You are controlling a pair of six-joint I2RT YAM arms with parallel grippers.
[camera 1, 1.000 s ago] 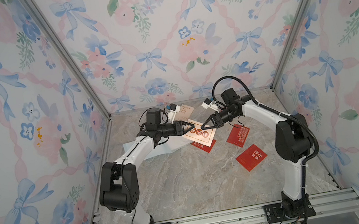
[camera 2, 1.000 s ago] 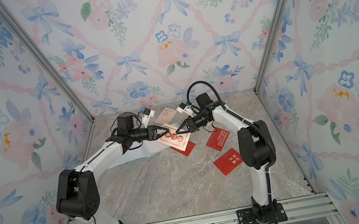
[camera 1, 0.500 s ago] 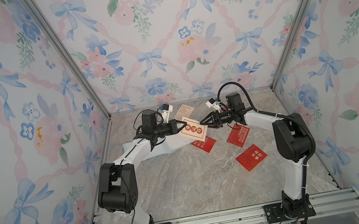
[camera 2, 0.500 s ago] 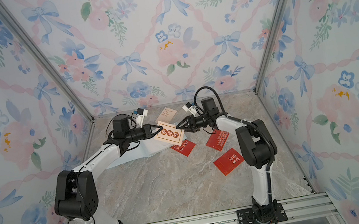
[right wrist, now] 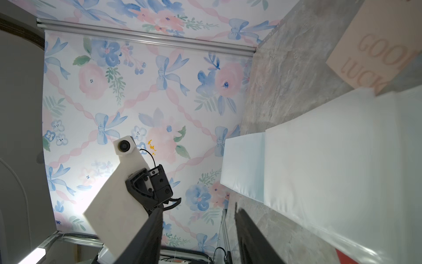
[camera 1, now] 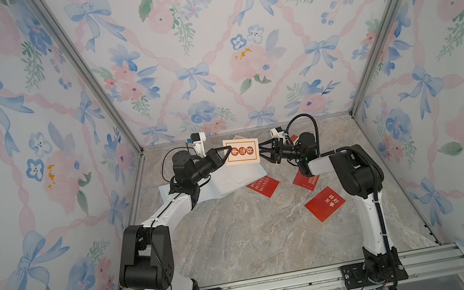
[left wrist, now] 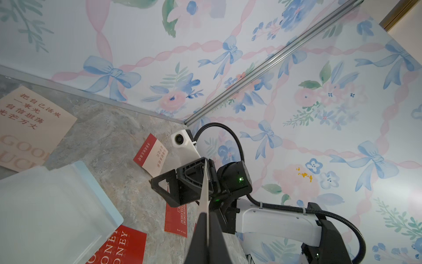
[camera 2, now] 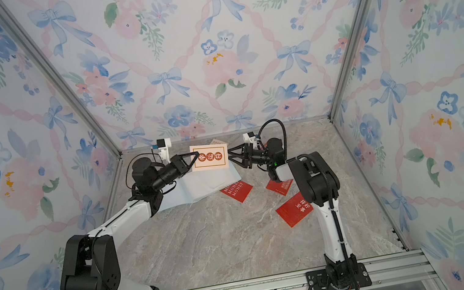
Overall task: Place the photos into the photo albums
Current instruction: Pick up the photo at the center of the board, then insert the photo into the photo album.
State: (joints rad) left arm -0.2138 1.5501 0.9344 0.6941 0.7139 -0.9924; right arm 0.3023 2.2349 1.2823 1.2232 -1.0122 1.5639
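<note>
Pinching rectangular cream card [camera 1: 241, 151], left gripper [camera 1: 228, 154] clamped, right gripper [camera 1: 261, 150] jaws apart, empty.

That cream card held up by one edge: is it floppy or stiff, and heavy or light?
Probably fairly stiff: pinched at one edge by the left gripper, the card stands out flat, no droop. Likely light: edge-on in the left wrist view it looks very thin. It might twist or slip, held only by narrow tips.

Matt paper photo [camera 1: 241, 151]; frosted, smooth plastic album [camera 1: 230, 181].
</note>
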